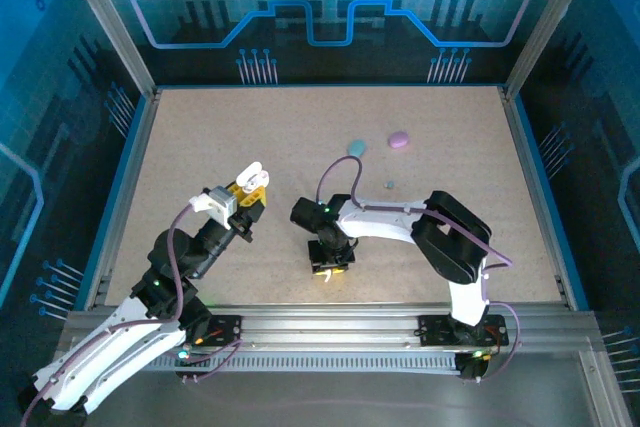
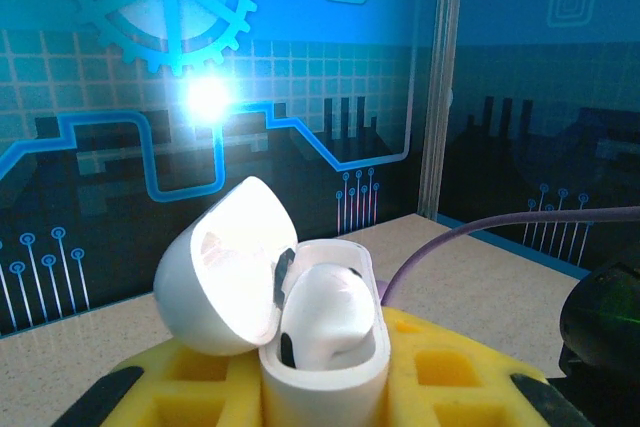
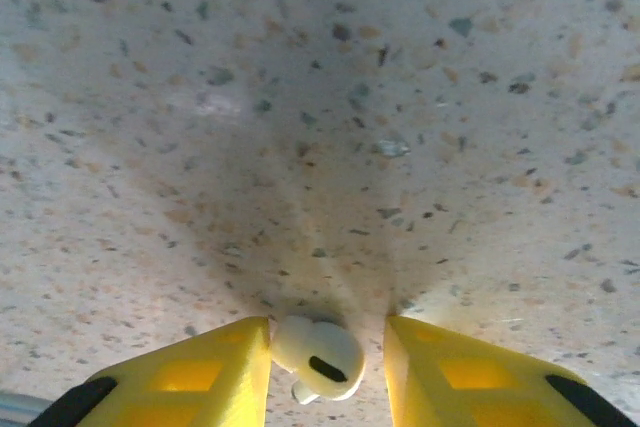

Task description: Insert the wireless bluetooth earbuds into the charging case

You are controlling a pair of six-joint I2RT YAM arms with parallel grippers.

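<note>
Top external view: speckled table [image 1: 300,127]; left gripper [image 1: 247,190], held above it, clamped on the white charging case [image 2: 330,392]; right gripper [image 3: 327,332], right of that case and down at the tabletop, fingers apart. The case stands lid-open with a seated bud [image 2: 325,317] inside. The loose earbud [image 3: 318,355] lies on the table right of the case, between the right fingers, nearer one. Risk, judged: off-centre closing may squirt the glossy bud out or roll it askew.

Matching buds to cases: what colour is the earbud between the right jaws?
White; the earbud shows best in the right wrist view.
</note>
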